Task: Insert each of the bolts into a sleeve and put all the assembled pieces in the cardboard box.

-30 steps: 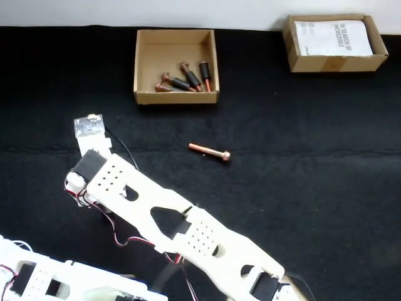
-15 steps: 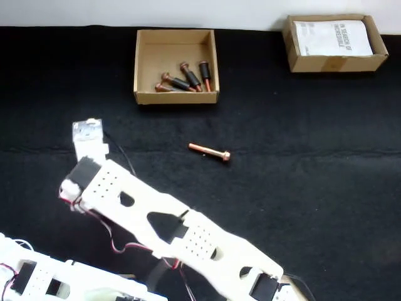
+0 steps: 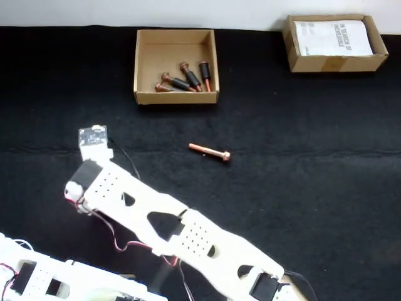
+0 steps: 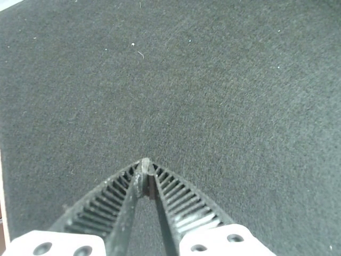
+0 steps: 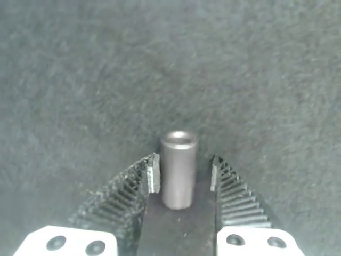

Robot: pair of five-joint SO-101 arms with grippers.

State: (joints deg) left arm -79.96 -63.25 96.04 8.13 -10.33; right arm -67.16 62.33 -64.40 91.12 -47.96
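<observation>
Cardboard box [image 3: 177,98] holds assembled bolts [image 3: 185,79]; second box [image 3: 332,63], paper [image 3: 332,36].

White perforated arms [image 3: 194,235] — ribbed black end effector [image 4: 145,166]

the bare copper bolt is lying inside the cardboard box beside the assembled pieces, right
Not quite: the high view shows the bare copper bolt lying on the black table, outside the cardboard box. The assembled pieces are in the box.

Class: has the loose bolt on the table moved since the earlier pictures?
No. The loose bolt lies just as far from the cardboard box as before.
</observation>
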